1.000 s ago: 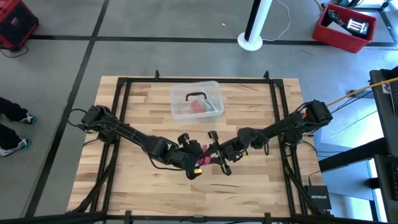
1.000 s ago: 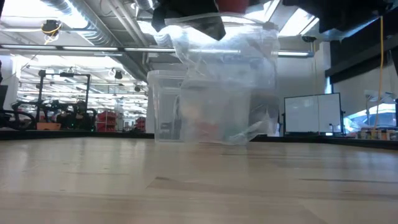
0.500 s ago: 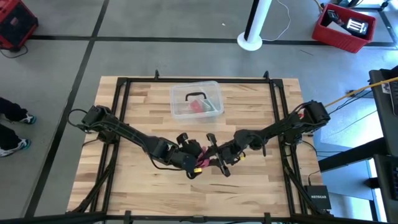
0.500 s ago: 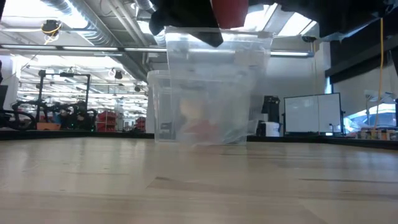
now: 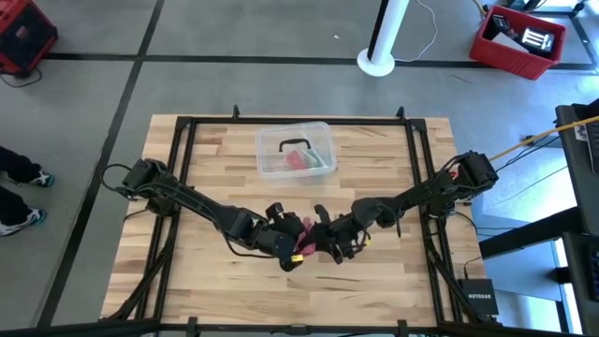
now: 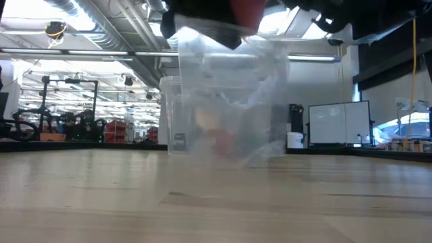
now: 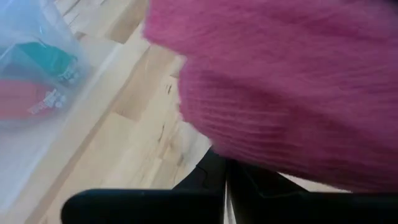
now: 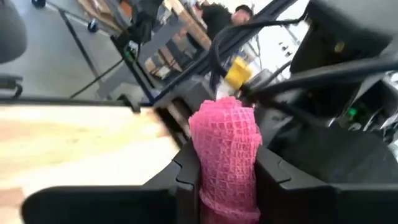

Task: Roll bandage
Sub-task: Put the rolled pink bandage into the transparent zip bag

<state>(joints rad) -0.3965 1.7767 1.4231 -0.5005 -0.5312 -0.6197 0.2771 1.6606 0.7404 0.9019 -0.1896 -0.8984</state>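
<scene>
The pink bandage [image 5: 307, 232] hangs above the middle of the table, between my two grippers. My right gripper [image 8: 227, 186] is shut on its rolled part [image 8: 225, 140]. From the left, my left gripper [image 5: 296, 245] is shut at the bandage's loose pink fabric [image 7: 280, 81], which fills most of the left wrist view. In the low view a crumpled clear plastic wrapper [image 6: 236, 81] hangs below the grippers, clear of the table. What holds the wrapper I cannot tell. My left gripper has its shut fingertips [image 7: 249, 186] at the lower edge of the loose pink fabric [image 7: 261, 165]. The fabric itself covers the place of contact, so edge or fold I cannot tell. The fabric is off the table. My right gripper pinches the pink roll by its two sides [image 8: 205, 180] between its two fingers [image 8: 184, 177]. The fingers lie level and come from the table's right. The roll sticks out past the fingertips, lifted clear of the table.
A clear plastic box [image 5: 296, 150] with pink and green contents stands on the table's far middle, behind the grippers. Bare wood [image 5: 374, 281] lies toward the near edge. A black frame [image 5: 178, 187] runs around the table.
My right gripper has rolled about its own pointing line while staying at the bandage, turning the pink roll with it. The clear wrapper hanging below has swung and changed shape. My left gripper has kept still.
</scene>
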